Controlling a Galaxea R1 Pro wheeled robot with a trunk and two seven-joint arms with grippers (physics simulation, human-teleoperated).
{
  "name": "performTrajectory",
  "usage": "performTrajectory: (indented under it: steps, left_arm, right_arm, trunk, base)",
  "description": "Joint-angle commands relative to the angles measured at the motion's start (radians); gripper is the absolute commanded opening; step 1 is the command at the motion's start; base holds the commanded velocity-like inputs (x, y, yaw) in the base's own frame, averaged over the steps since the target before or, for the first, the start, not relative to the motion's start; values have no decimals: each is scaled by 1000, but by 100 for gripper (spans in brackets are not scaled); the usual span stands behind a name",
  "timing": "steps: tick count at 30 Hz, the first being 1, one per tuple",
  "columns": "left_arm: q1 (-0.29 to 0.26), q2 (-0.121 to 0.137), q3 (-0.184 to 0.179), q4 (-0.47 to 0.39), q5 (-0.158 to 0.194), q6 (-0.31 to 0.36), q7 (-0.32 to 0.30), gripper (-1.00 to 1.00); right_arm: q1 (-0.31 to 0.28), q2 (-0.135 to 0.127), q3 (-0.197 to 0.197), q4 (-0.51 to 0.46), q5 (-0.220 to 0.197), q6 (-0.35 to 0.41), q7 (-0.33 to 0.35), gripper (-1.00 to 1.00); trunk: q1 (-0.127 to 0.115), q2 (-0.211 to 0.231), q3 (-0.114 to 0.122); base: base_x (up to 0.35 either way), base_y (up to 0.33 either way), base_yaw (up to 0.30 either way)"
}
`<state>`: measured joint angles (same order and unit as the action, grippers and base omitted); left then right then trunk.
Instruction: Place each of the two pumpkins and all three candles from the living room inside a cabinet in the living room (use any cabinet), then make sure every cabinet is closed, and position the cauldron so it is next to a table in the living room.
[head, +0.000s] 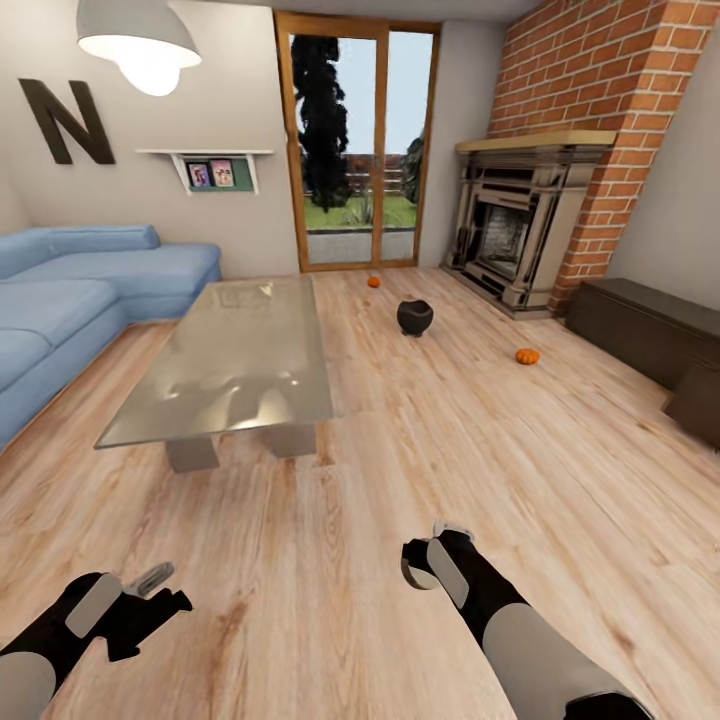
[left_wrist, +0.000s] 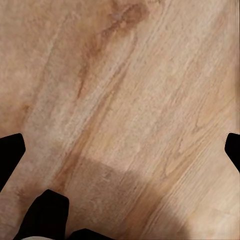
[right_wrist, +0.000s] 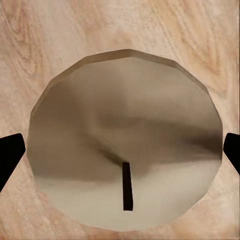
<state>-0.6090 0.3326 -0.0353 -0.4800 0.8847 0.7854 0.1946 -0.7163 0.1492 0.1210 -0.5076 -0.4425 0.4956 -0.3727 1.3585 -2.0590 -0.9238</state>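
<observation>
Candle sits between the right gripper fingers: wrist cam looks straight down on its rounded top and wick, fingertips at both flanks. Looks clamped on it, held low over the floor, likely as a carry pose for the run to the cabinet.

Left gripper has its fingers spread with nothing between them, only floor planks below. My guess: kept free for opening a drawer.

Pumpkins are on the floor, well apart: one near the cabinet, one by the glass door. Cauldron stands on the floor between them, near the far end of the glass table but not beside it, so that step looks undone.

Cabinet runs along the right wall past the fireplace; a dark block at the near end may be an open drawer, can't tell. Sofa is left of the table.

Other two candles: can't locate.
</observation>
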Motion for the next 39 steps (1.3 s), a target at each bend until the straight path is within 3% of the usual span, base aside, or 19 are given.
performTrajectory:
  steps: [1, 16, 20, 23, 29, 39]
  left_arm:
    - [0, 0, 0, 0, 0, 0, 0, 100]
    - [0, -2, 0, 0, 0, 0, 3, 100]
    - [0, -14, -1, 0, 0, 0, 3, 100]
    - [0, -17, -1, 0, 0, 1, 3, 100]
    - [0, -18, -1, 0, 0, 1, 3, 100]
    - [0, -25, -2, 0, -1, 2, 3, 100]
  right_arm:
    - [0, 0, 0, 0, 1, 0, -1, -100]
    - [-1, -3, -1, 3, 1, 0, -1, -100]
    - [-2, -3, -1, 3, -2, 0, -1, -100]
    - [-2, -4, -4, 4, -4, 0, -1, -100]
    - [-2, -6, -49, 4, -4, 1, -2, -100]
    - [-2, -7, -55, 1, -1, -3, -6, -100]
  trunk:
    - [0, 0, 0]
    - [0, 0, 0]
    - [0, 0, 0]
    - [-12, 21, 9]
    - [-35, 63, 28]
    - [-73, 133, 59]
  base:
    - [0, 0, -287]
    - [0, 0, -287]
    - [0, 0, -287]
    - [0, 0, -287]
    - [0, 0, -287]
    - [0, 0, -198]
